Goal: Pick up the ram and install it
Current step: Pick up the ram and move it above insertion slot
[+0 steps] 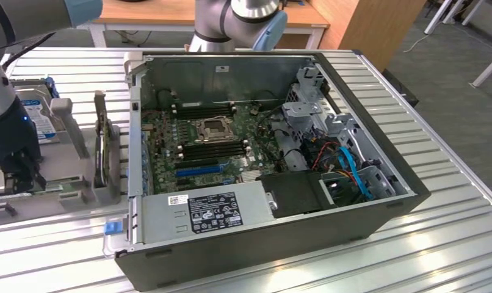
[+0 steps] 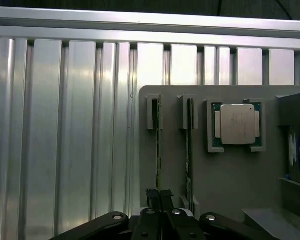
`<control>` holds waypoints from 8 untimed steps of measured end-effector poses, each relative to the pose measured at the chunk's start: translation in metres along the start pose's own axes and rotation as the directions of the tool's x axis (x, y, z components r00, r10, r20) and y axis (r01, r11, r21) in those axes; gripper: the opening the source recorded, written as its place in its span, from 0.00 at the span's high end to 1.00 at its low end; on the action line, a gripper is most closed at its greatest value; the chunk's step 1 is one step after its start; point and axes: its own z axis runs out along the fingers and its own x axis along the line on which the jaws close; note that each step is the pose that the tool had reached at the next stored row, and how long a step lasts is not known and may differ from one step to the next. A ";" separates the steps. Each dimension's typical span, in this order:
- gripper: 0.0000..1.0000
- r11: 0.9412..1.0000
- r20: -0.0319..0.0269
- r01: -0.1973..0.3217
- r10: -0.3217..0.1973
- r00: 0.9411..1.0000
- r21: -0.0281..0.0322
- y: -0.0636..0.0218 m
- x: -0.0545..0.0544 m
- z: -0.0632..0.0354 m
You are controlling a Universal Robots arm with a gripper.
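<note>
Wrist view: gripper (image 2: 160, 195), nearly closed, pinching ram (image 2: 159, 145); ram standing edgewise in slot along holder (image 2: 230, 180) edge, presenting flat faces for grasping.

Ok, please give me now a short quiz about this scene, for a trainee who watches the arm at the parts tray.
1. True or false: the gripper is shut on the ram, which stands on edge in the grey tray.
2. What lies in the tray's square pocket? A) processor chip B) fan C) battery
3. How many thin sticks stand in the tray's slots?
Key: 1 true; 2 A; 3 two, the ram and a second stick.
</note>
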 end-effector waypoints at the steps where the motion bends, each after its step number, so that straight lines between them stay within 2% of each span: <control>1: 0.88 1.000 0.000 0.000 0.000 1.000 0.000 0.0001 0.000 -0.0014; 8: 0.88 1.000 0.000 0.000 0.000 1.000 0.000 0.0005 0.000 -0.0114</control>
